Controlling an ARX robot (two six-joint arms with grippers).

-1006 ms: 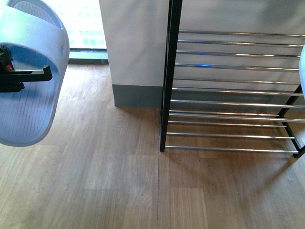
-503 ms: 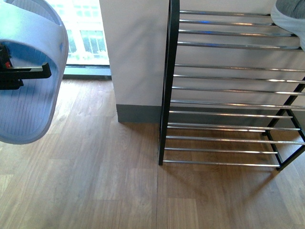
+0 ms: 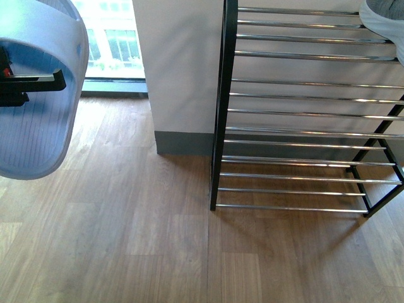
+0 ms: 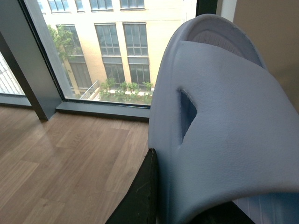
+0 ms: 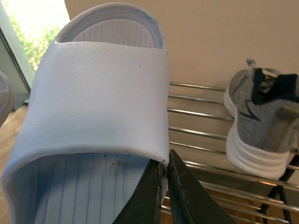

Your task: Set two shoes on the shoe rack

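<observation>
One pale blue slide [image 3: 38,107] hangs at the far left of the front view, sole upright, with my left gripper [image 3: 31,83] shut on its strap. The left wrist view shows that strap [image 4: 224,130] pinched by the left gripper [image 4: 168,205]. My right gripper [image 5: 166,172] is shut on the strap edge of the other pale blue slide [image 5: 103,93], held in front of the shoe rack [image 5: 201,116]. The rack [image 3: 303,113], black-framed with silver rods, stands at the right. A grey sneaker [image 5: 261,121] sits on an upper tier [image 3: 385,19]. The right gripper is out of the front view.
A white pillar with a grey skirting [image 3: 183,76] stands just left of the rack's black post [image 3: 222,101]. A floor-level window [image 3: 113,44] lies behind the left slide. Wooden floor [image 3: 126,240] spreads in front.
The front view has hardly shifted of late: the rack's upper tiers and the grey sneaker are still in sight at the top right. The left slide keeps its place in my left gripper.
</observation>
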